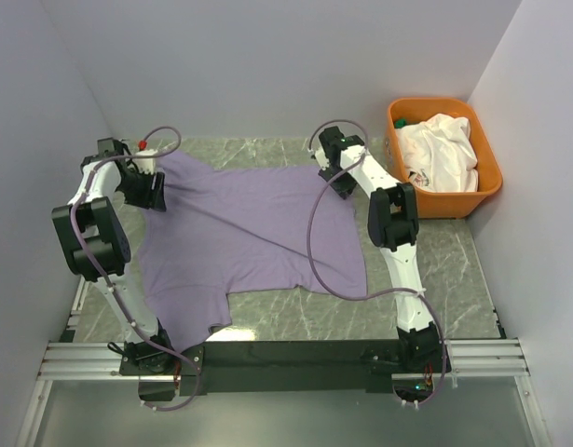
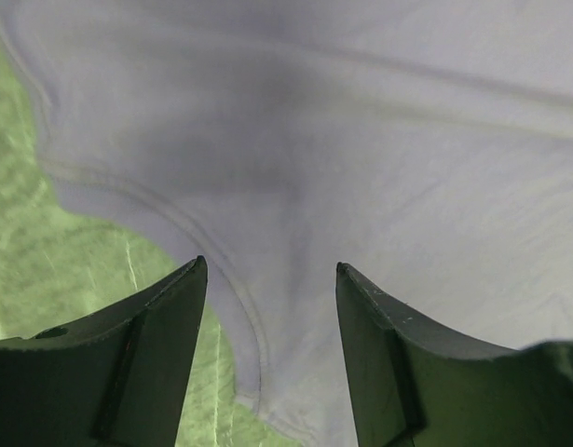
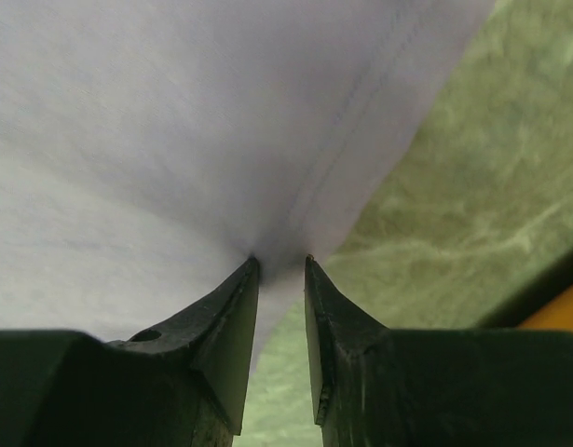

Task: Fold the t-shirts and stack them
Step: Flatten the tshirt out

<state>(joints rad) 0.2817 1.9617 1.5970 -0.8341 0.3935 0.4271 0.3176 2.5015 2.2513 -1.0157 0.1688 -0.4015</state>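
Nearest the top camera, a black base bar carries two arms, the left arm and the right arm, both reaching to the far side of the marble table.

Two t-shirts show. One lavender shirt lies spread flat across the middle of the table. One white shirt sits crumpled inside the single orange tub in the far right corner.

The left gripper is at the lavender shirt's far left corner and the right gripper is at its far right corner. The shirt's left edge runs under the left arm, close to the side wall. Bare table lies between the shirt's right edge and the tub, and more between its near hem and the base bar. A cable from the right arm loops over the cloth.

Only the top view shows the white shirt. The left wrist view shows the left gripper with jaws wide apart, a curved stitched edge of the lavender shirt lying between them, ungripped. The right wrist view shows the right gripper with jaws narrowly apart, the shirt's hemmed edge puckering at the tips. Whether they pinch it, I cannot tell. A sliver of the tub shows there too.
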